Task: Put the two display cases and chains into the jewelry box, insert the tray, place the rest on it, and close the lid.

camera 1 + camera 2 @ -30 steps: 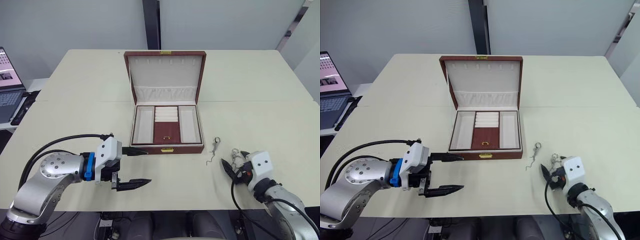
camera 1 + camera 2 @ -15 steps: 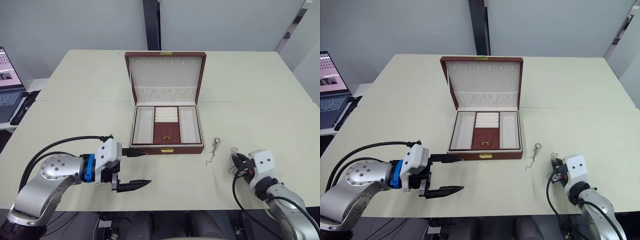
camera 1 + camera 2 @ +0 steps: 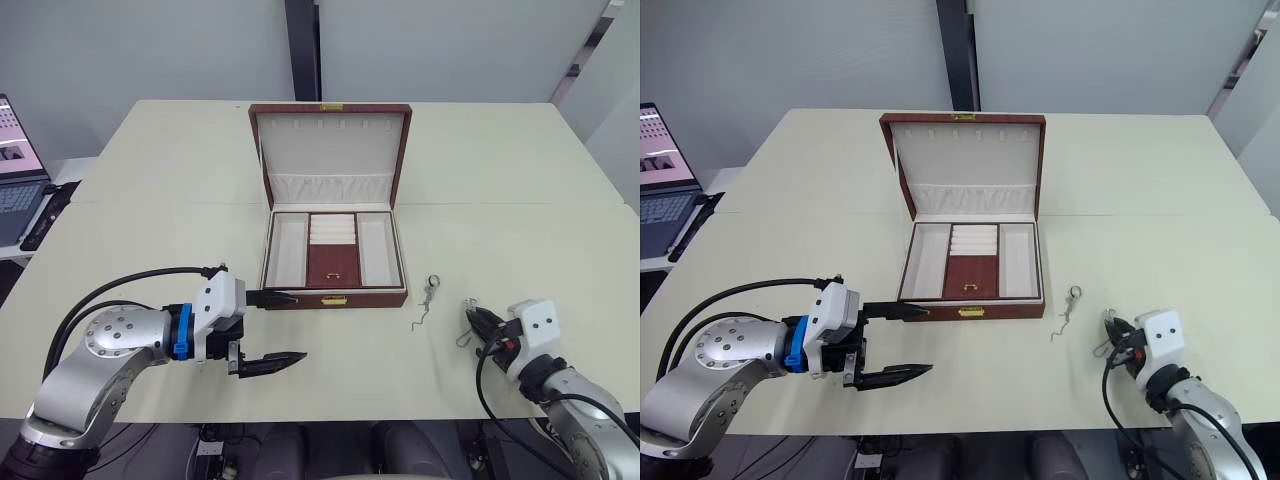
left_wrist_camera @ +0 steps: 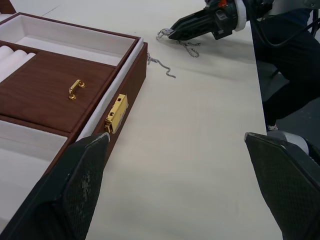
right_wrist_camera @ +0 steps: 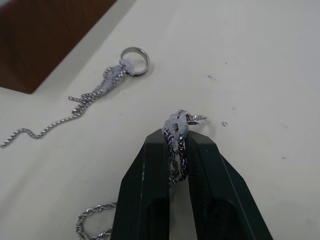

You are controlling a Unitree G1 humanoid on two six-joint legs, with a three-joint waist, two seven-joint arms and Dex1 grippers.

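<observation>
The two eye views look down and forward from the head over the table (image 3: 520, 200), sharing nearly the same scene. The left wrist view looks low along the left gripper (image 4: 180, 170), with the jewelry box (image 4: 125, 95) close beside it and the right gripper (image 4: 172, 34) farther ahead. The right wrist view sits close behind its own fingertips.

The worktop (image 3: 160, 200) is pale cream and made of two sections — a thin seam runs across it from side to side. Off its left edge sits an open laptop (image 3: 18, 165) with a lit screen, on a separate lower surface. Behind the worktop stand plain grey wall panels (image 3: 150, 50) — a dark vertical post (image 3: 300, 50) divides them.
</observation>
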